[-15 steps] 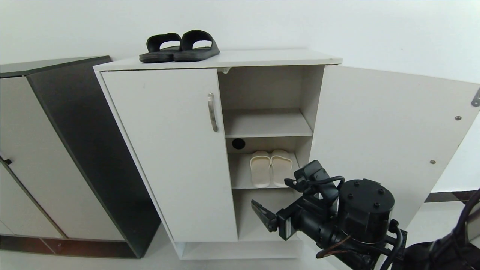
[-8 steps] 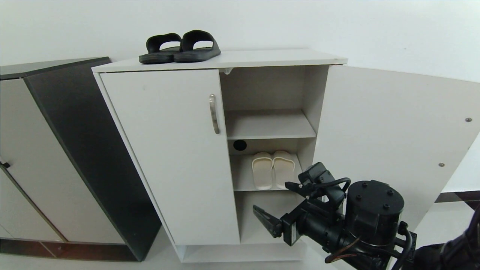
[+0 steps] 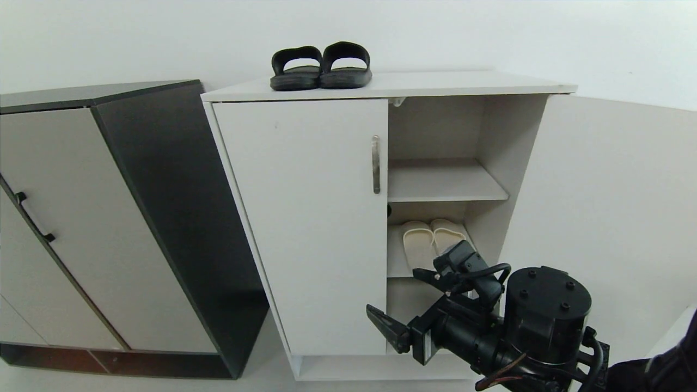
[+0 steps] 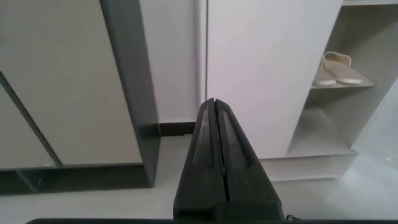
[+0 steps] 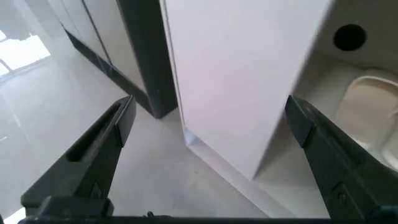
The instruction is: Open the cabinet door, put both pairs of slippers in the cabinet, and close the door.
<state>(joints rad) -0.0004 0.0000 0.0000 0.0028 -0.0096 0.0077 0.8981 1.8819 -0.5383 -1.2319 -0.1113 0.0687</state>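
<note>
The white cabinet (image 3: 468, 83) is standing against the wall with its right door (image 3: 610, 190) swung wide open and its left door (image 3: 310, 218) sitting shut, a metal handle (image 3: 375, 164) running upright along that door's inner edge. A pair of black slippers (image 3: 322, 66) is resting side by side on the cabinet's top board, toward its left half, with the toes pointing out at the room. Inside the open half, a pair of cream slippers (image 3: 433, 238) is lying on the second shelf down, the two touching each other, with another shelf (image 3: 444, 182) sitting above them. From the right wrist view a round hole (image 5: 349, 36) is showing in the back panel just above that pair.

The right tool (image 3: 393, 291) is hanging low in front of the open compartment, below the cream slippers and just beside the shut door's lower edge. Its fingers are standing spread wide apart and are gripping nothing; between them the right wrist view is taking in the floor (image 5: 74, 87) and the shut door's bottom corner.

The left tool (image 4: 214, 106) is pointing at the foot of the cabinet's left side, its fingers pressed flat together with nothing between them.

A dark grey cabinet (image 3: 179, 218) is standing just beside the white one on its left, its pale door (image 3: 65, 261) carrying a thin black handle (image 3: 34, 218).
</note>
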